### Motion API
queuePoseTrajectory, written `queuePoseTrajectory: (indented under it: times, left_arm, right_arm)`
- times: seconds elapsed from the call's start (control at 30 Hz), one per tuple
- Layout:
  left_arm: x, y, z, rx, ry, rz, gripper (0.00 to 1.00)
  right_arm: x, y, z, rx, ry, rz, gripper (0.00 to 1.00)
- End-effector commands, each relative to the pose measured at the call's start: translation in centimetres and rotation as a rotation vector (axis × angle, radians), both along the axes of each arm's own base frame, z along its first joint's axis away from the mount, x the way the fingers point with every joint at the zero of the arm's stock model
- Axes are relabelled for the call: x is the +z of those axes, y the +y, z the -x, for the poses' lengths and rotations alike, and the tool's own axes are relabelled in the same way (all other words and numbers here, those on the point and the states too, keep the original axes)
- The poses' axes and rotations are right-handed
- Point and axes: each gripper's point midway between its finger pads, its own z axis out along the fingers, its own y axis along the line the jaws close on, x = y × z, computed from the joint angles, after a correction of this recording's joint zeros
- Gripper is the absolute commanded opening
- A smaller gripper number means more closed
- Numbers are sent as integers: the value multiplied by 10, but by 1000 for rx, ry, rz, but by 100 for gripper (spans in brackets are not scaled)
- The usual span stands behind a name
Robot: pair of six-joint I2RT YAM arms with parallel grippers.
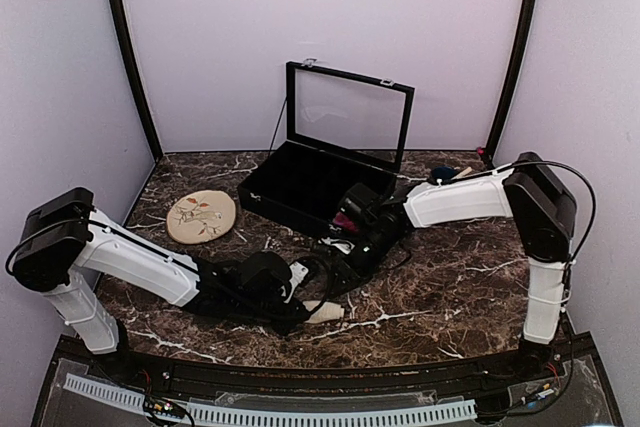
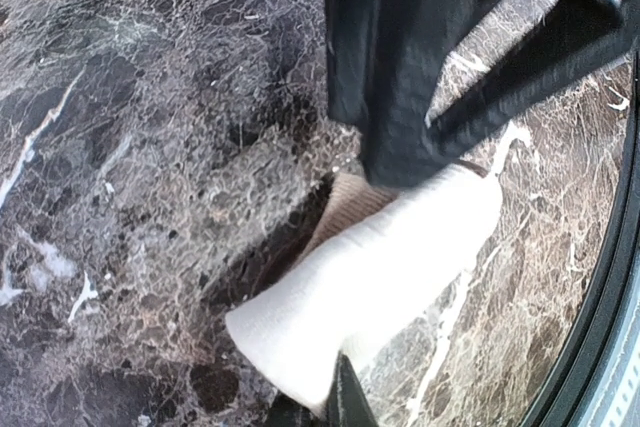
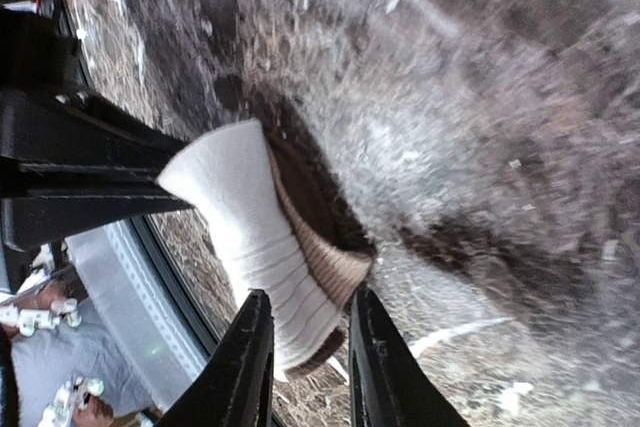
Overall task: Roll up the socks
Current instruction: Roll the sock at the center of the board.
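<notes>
Left of the black case (image 1: 285,205) lies a leaf-patterned plate (image 1: 201,216). In front of the case, the left pincer (image 1: 300,303) pinches the cream sock (image 1: 326,310) by its pale end on the tabletop (image 1: 450,277). The right pincer (image 3: 308,299), spread, straddles its brown-banded end. A pink sock (image 1: 345,219) peeks out at the case's front edge, mostly hidden by the right arm.

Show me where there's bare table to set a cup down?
The table is bare on the right, between the right arm and the near edge, and at the back left behind the plate. The middle is crowded: the left gripper and right gripper meet at the sock before the box.
</notes>
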Motion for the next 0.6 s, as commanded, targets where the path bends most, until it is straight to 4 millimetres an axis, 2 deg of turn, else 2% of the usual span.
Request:
queuePoseTrajectory:
  times: [0.0, 0.13, 0.3, 0.33, 0.4, 0.57]
  left_arm:
    - [-39, 47, 24, 3, 113, -186, 0]
    - [-40, 49, 23, 11, 122, -185, 0]
    - [-40, 50, 20, 15, 141, -173, 0]
    - [-40, 49, 21, 13, 147, -167, 0]
    - [-39, 49, 21, 7, 162, -154, 0]
    - [-36, 49, 21, -21, 192, -121, 0]
  right_arm:
    - [20, 3, -18, -39, -106, -52, 25]
    - [30, -3, -25, -54, -191, -57, 26]
    - [31, -19, -34, -93, -333, -20, 28]
    - [24, -27, -31, -97, -353, 4, 28]
    - [24, -34, -31, -113, -420, 11, 30]
    - [31, -36, -26, -118, -618, -16, 33]
